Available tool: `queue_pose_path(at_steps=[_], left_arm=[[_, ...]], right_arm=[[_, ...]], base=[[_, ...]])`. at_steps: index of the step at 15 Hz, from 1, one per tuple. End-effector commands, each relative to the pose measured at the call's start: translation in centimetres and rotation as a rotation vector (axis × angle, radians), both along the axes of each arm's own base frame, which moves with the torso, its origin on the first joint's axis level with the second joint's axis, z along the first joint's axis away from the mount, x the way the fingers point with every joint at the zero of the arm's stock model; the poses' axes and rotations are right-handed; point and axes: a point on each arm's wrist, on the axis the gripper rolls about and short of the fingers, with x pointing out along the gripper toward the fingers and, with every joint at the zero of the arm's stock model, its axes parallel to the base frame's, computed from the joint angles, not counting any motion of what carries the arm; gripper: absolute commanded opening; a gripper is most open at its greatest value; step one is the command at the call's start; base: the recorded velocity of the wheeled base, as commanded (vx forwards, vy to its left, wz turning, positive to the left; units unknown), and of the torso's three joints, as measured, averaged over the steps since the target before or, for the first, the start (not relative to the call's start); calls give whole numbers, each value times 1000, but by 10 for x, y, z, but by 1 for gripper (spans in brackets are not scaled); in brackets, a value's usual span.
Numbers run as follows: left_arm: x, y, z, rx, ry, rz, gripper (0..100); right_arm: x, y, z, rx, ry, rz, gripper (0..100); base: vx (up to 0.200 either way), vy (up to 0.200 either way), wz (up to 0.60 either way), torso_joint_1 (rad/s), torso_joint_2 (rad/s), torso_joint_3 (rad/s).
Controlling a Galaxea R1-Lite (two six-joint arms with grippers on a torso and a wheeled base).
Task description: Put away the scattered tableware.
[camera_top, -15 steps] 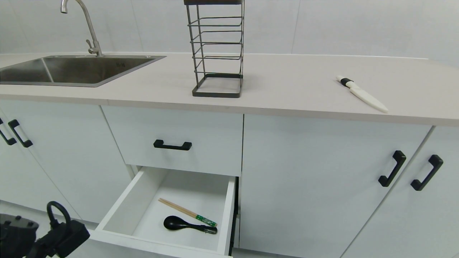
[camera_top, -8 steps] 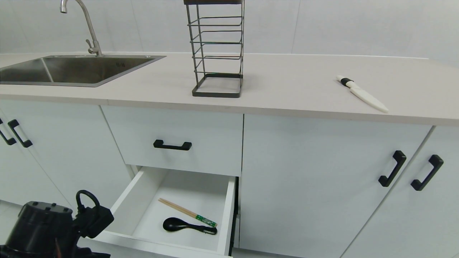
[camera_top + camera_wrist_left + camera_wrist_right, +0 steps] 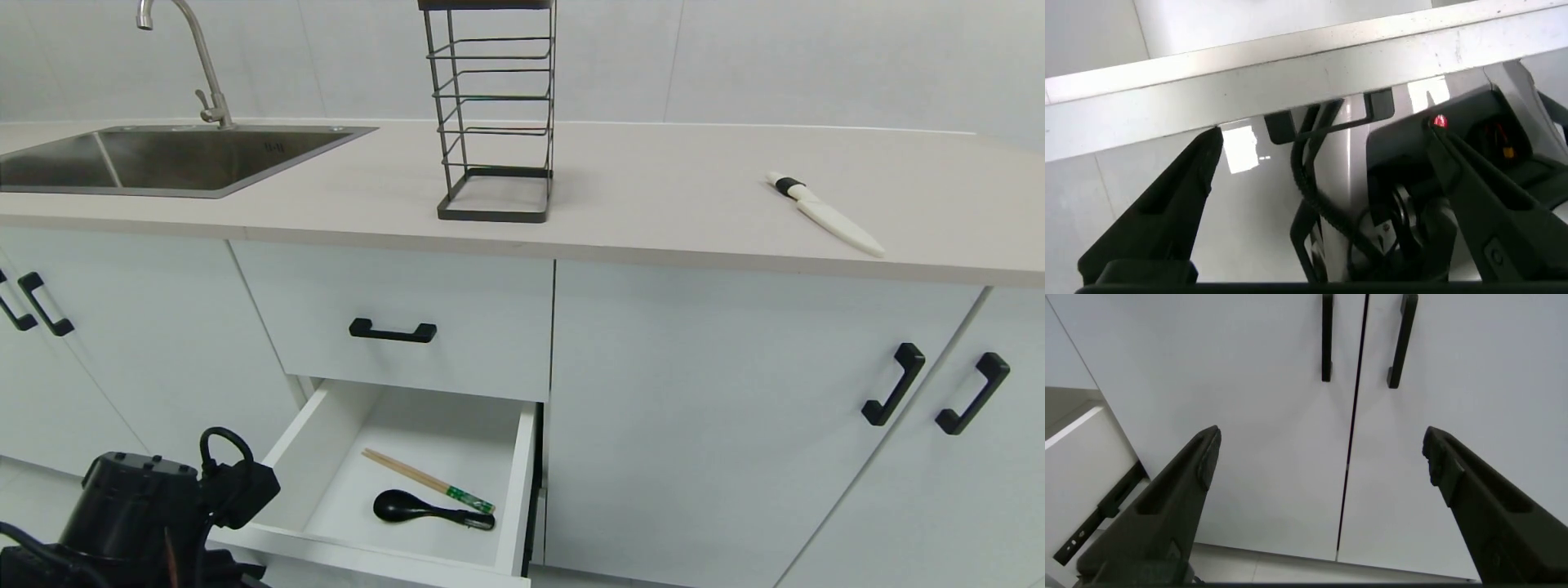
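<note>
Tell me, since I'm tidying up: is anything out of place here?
The white knife with a black band lies alone on the beige countertop, while the wooden chopsticks and black spoon already lie in the open white drawer.

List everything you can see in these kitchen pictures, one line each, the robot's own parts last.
counter: one, pale beige, above the white cabinets
open drawer: one, white, lower of two
chopsticks: one pair, wood with green ends, in the open drawer
spoon: one, black, beside the chopsticks
knife: one, white with black band, on the counter, right
wire rack: one, dark grey, upright on the counter
sink with tap: one, steel, in the counter, left
left claw: one, black, open, by the open drawer's handle
right claw: one, black, open, facing white cabinet doors
</note>
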Motion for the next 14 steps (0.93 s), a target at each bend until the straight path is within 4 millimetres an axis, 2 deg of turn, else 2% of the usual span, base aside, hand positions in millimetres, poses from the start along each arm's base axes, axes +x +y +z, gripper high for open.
queue_pose_path(at_steps=[1,14], left_arm=[[5,-1,-1,-3,-12,1,100],[58,-12,-25,-22,-234,47,100]], right_arm=[[0,0,0,0,2,0,100],[0,0,0,0,2,0,100]], base=[[0,0,0,0,0,0],[0,0,0,0,0,0]])
